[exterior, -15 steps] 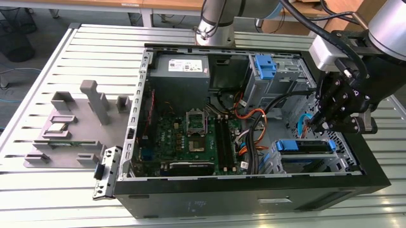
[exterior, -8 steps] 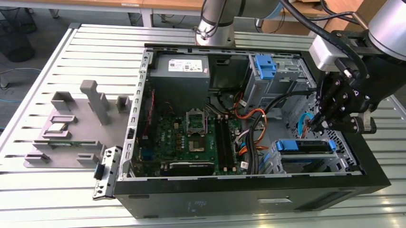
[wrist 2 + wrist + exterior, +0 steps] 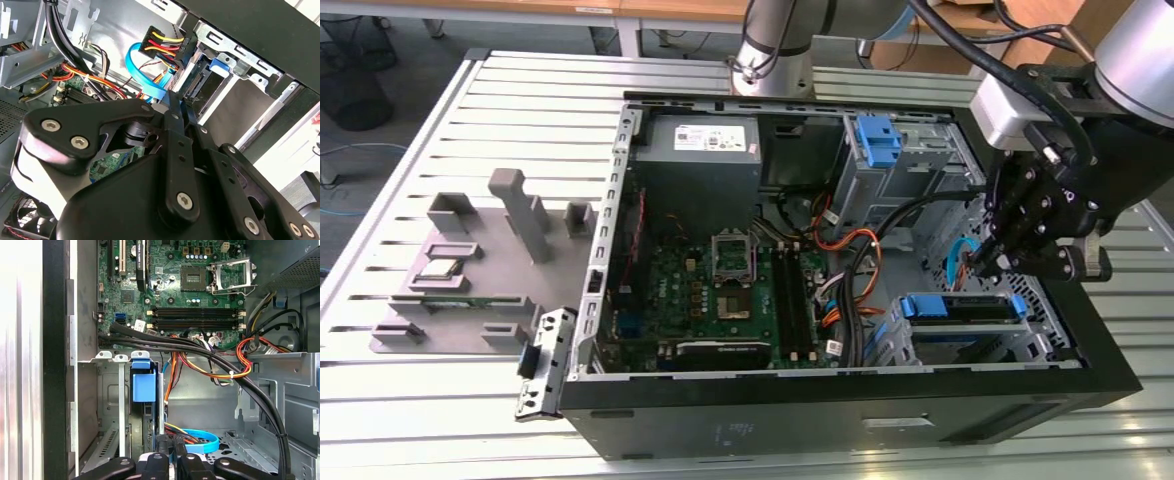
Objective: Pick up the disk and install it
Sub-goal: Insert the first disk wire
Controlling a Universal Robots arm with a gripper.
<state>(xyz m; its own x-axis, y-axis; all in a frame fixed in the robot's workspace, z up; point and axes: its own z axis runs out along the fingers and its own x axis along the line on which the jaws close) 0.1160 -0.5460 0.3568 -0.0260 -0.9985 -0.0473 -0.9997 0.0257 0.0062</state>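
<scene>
Disk seated in the drive cage

The blue-framed disk (image 3: 962, 308) sits in the grey cage (image 3: 1014, 345); the gripper (image 3: 983, 268) hovers just above, its grip state unclear.

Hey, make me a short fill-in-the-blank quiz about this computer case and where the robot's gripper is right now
1. The gripper hangs inside the open computer case, just above the disk with its ____ plastic carrier.
2. A flat ____ ribbon cable curves beside the disk's connector end.
3. On the motherboard, the processor socket is ____, with no chip or cooler on it.

Missing words: blue; blue; empty
</scene>
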